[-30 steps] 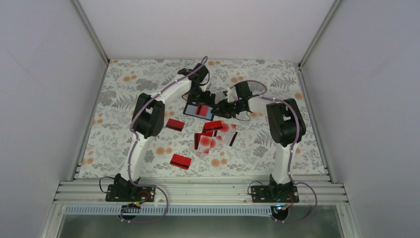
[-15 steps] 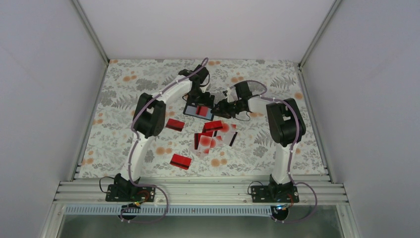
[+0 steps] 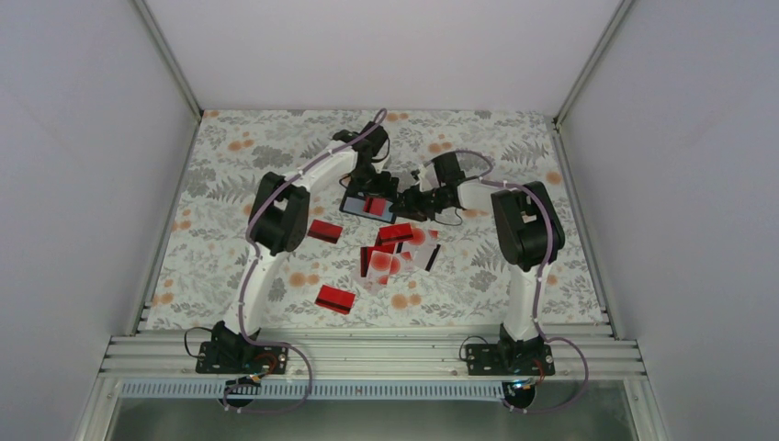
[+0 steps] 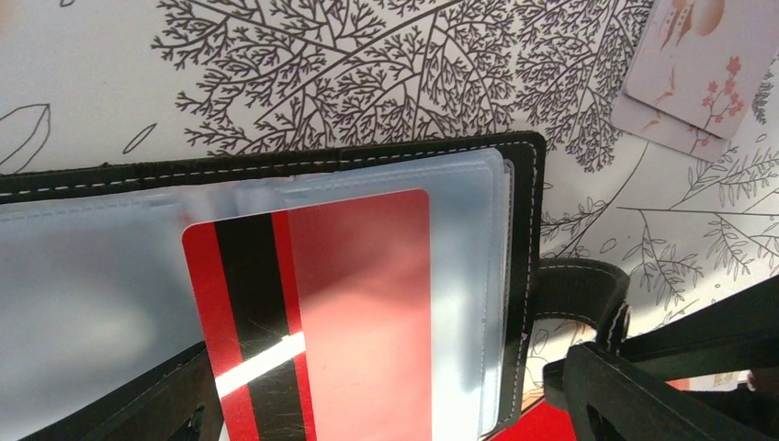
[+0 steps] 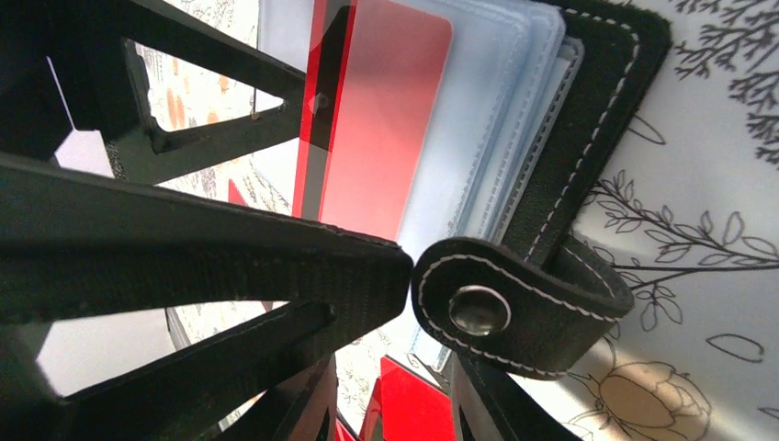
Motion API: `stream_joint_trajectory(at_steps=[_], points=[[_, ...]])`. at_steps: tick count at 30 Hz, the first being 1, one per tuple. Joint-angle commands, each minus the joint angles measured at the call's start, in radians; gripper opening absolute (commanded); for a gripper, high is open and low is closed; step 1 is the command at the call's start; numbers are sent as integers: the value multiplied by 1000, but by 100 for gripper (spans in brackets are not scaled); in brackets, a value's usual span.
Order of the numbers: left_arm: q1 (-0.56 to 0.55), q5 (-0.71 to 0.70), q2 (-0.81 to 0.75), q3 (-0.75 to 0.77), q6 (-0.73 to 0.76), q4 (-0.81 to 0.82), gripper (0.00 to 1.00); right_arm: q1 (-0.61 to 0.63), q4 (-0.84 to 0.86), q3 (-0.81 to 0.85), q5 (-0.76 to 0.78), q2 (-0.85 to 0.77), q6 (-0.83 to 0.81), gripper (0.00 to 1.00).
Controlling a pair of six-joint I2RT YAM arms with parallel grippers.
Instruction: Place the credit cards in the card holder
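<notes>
The card holder (image 4: 525, 239) is being steadied open on the table (image 3: 230, 184), its snap strap (image 5: 478, 308) lying free beside the right claw (image 5: 432, 317). Directly above the holder, the left claw (image 3: 374, 188) is being held wide, released, over a red card (image 4: 321, 312) resting across the holder's clear pockets (image 4: 464, 276). Should the strap be tugged, the holder could be dragged and the card spilled toward the loose credit cards (image 3: 395, 253) beside the holder.

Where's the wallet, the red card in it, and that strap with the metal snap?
card holder (image 4: 531, 239): left wrist view, black stitched edge.
red card (image 4: 363, 303): left wrist view, black-striped red face.
snap strap (image 5: 478, 310): right wrist view, metal button.
</notes>
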Motion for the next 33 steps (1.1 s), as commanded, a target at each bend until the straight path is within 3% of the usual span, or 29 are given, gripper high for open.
stream_joint_trajectory(at_steps=[1,16,33], points=[[-25,36,32,38,-13,-23,90,14,37,21,1,32,-2,31],[-49,51,83,123,-88,-88,90,18,71,11,-2,54,6,30],[-84,182,132,173,-131,-80,95,17,72,35,-16,48,-2,30]])
